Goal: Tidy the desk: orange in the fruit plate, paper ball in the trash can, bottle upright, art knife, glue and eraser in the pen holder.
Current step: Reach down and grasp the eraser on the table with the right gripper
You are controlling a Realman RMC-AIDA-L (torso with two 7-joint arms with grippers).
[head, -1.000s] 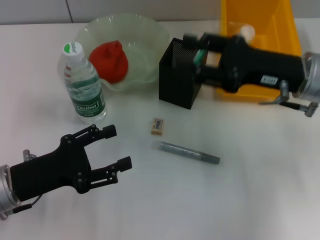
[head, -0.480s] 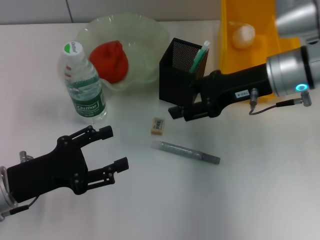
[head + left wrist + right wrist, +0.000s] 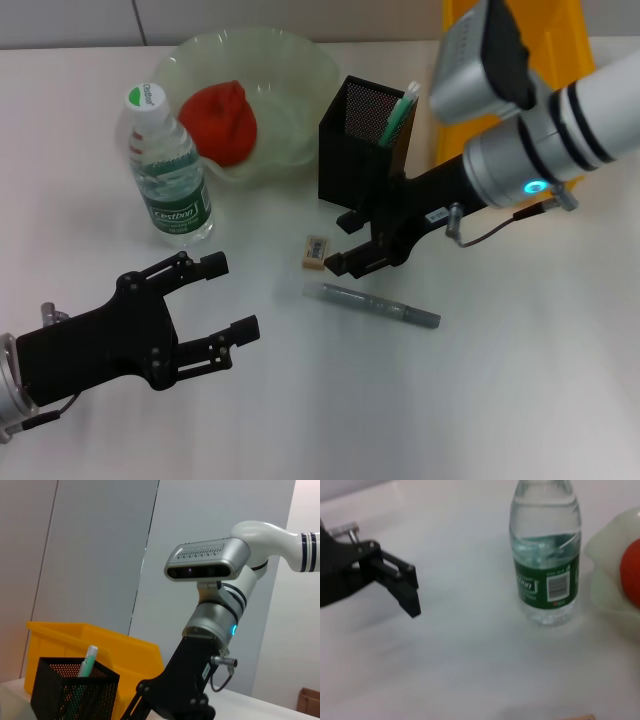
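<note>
- While the right gripper (image 3: 347, 243) hangs low with fingers spread, empty, the eraser (image 3: 316, 251) lies on the table just beside its tips.
- Grey pen-like tool (image 3: 380, 305): flat on the table, near the eraser.
- Pen holder (image 3: 362, 152): upright, a green-capped stick inside.
- Orange (image 3: 220, 122): in the fruit plate (image 3: 290, 70).
- Bottle (image 3: 167, 170): upright beside the plate.
- Left gripper (image 3: 222, 296): fingers apart, empty, well clear of everything.
- Trash can (image 3: 575, 30): behind the right arm.

Right arm (image 3: 560, 130): silver-white, black bands, blue light; black grippers; thin cable by wrist; silver camera (image 3: 207, 559).
</note>
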